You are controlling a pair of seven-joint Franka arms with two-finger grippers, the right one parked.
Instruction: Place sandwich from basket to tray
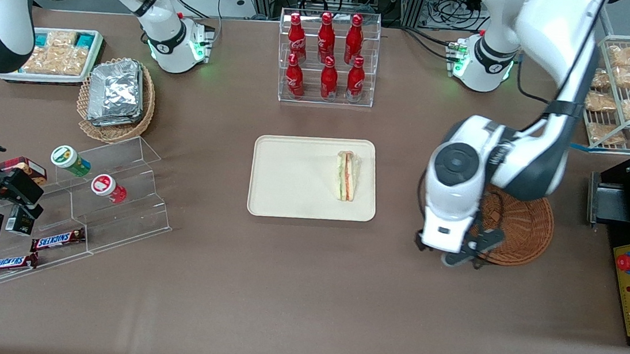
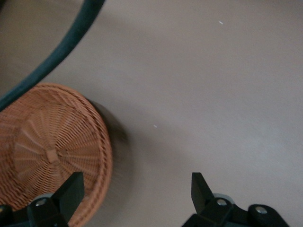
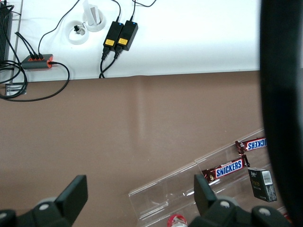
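Pincer: the black two-finger pincer (image 1: 464,255) hovers released and empty over the near rim of the basket.
Basket: the round reddish-brown woven wicker basket (image 1: 524,229) sits on the brown bench (image 1: 292,290).
Sandwich: the triangular wrapped sandwich (image 1: 347,175) lies on the cream rectangular tray (image 1: 292,177) — at its edge toward the working arm, well apart from the basket.

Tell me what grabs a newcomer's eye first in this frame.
Probably the sandwich lying on the cream tray mid-table. Next, the working arm's gripper, open and holding nothing, hangs over the rim of the reddish-brown basket toward the working arm's end. Red bottles stand in a clear rack farther from the camera.
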